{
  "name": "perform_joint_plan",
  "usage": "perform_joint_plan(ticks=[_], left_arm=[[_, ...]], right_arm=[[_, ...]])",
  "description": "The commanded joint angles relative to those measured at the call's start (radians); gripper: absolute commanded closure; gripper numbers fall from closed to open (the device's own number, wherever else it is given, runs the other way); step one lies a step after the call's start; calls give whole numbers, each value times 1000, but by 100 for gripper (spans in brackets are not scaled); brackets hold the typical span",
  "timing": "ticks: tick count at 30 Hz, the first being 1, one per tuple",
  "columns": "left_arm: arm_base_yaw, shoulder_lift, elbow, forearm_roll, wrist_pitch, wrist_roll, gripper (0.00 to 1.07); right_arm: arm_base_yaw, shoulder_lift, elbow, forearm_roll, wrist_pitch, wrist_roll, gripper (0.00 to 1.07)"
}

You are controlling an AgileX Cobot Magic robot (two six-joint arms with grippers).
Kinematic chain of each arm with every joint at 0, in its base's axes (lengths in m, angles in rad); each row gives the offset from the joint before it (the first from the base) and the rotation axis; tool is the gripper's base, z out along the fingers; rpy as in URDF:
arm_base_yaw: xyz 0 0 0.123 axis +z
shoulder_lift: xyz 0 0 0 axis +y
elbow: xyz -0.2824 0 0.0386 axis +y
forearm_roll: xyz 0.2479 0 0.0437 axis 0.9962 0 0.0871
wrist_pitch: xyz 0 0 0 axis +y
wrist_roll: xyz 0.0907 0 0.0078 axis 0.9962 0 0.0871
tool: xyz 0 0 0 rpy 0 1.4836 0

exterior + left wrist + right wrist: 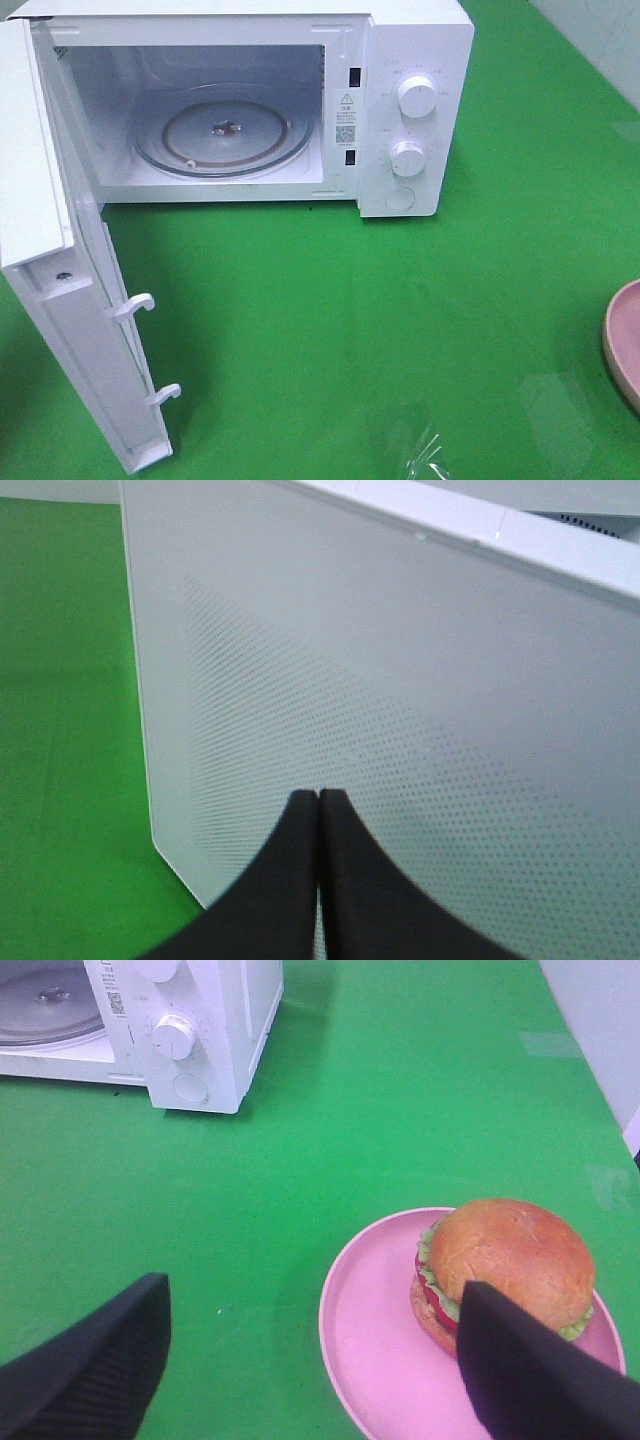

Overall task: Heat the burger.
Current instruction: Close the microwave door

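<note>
Green table point(330, 300), pink plate point(625, 340) cropped, burger point(505, 1265) unseen overhead

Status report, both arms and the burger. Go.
Left gripper jaws shut, facing the white microwave door. Right gripper jaws open, empty, above the golden-bun burger on its pink plate. Microwave open, glass turntable bare, path unobstructed.

Bright, even light overhead; soft shadows under the microwave point(400, 110); faint glare on the green table point(420, 440); close fingers point(300, 880) blurred
</note>
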Motion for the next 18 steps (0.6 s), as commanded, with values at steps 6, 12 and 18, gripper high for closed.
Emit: perform_joint_plan(ticks=[6, 12, 18], left_arm=[[-37, 74, -52, 47, -19, -21, 107], [-137, 132, -115, -31, -11, 21, 107], [-209, 190, -169, -63, -11, 20, 107]], right_arm=[[-4, -27, 2, -4, -7, 1, 34], [-4, -27, 2, -4, -7, 1, 34], [-4, -27, 2, -4, -7, 1, 34]])
